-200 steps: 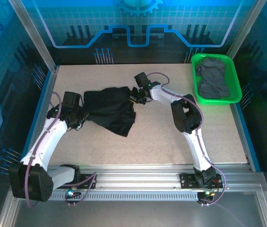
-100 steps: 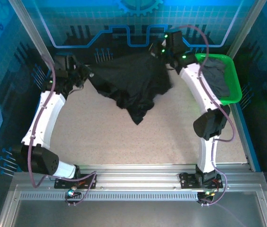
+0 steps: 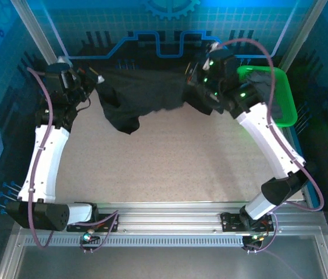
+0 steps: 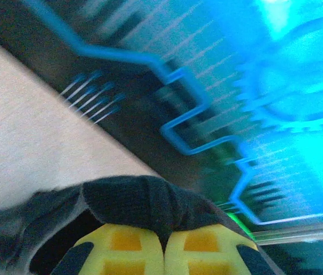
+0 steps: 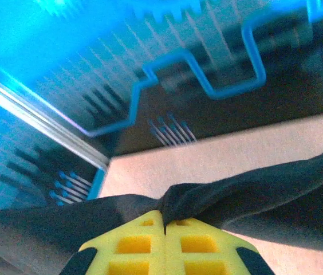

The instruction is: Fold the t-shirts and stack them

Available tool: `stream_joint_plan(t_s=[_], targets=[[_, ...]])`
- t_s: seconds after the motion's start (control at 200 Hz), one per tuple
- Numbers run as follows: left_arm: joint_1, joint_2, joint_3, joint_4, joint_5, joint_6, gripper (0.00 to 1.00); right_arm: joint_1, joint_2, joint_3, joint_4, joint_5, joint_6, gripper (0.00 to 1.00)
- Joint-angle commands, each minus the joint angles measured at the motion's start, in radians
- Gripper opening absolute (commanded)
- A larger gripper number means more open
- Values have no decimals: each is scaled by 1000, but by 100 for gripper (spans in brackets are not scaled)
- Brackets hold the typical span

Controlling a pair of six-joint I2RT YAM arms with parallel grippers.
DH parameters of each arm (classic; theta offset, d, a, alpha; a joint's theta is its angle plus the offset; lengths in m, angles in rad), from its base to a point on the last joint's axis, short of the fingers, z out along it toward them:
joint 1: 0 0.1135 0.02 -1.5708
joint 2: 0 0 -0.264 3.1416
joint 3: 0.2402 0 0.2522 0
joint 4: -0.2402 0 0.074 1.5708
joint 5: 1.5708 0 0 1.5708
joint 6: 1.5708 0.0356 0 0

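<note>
Black t-shirt [image 3: 146, 96] — stretched out in the air along the far edge of the table [image 3: 181, 168], held at both ends. Left gripper [image 3: 92, 77] near the far-left corner, clamped on one end of the cloth; wrist view shows its yellow pads [image 4: 127, 252] pressed together, a fold of dark fabric bunched over the tips. Right gripper [image 3: 196, 81] toward the far-right corner, likewise clenched on the other end, pinching cloth. Loose lobe sags below the left half — whether it touches the table, cannot tell. Green basket [image 3: 291, 107] at the far-right corner, dark grey t-shirts [image 3: 273, 93] inside, partly behind the right arm.
</note>
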Motion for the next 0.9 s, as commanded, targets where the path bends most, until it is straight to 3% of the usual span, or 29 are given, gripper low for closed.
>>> stream_joint_plan(t_s=[0.0,0.03,0.06,0.095,0.16,0.295,0.38,0.565,0.685,0.895], targets=[[64,126,-144,-160,22,-3,0,30,98,-198,-83,-8,109,0],[82,174,-165,-164,81,11,0,20,140,-219,-120,-30,129,0],[92,226,-177,-173,132,25,7,1,194,-219,-173,-57,149,0],[100,293,-172,-205,179,44,23,-21,255,-205,-233,-85,156,8],[98,377,-163,-270,214,66,42,-55,333,-185,-291,-102,145,26],[76,279,-277,-246,187,34,62,-104,334,-174,-310,-90,101,48],[70,203,-359,-257,209,-1,62,-114,309,-164,-321,-75,61,53],[23,114,-555,-167,280,-76,54,-108,293,-203,-315,-97,30,51],[20,151,-610,-34,336,-137,47,-104,271,-245,-263,-126,29,48],[29,280,-538,15,284,-48,35,-104,248,-268,-218,-188,15,46]])
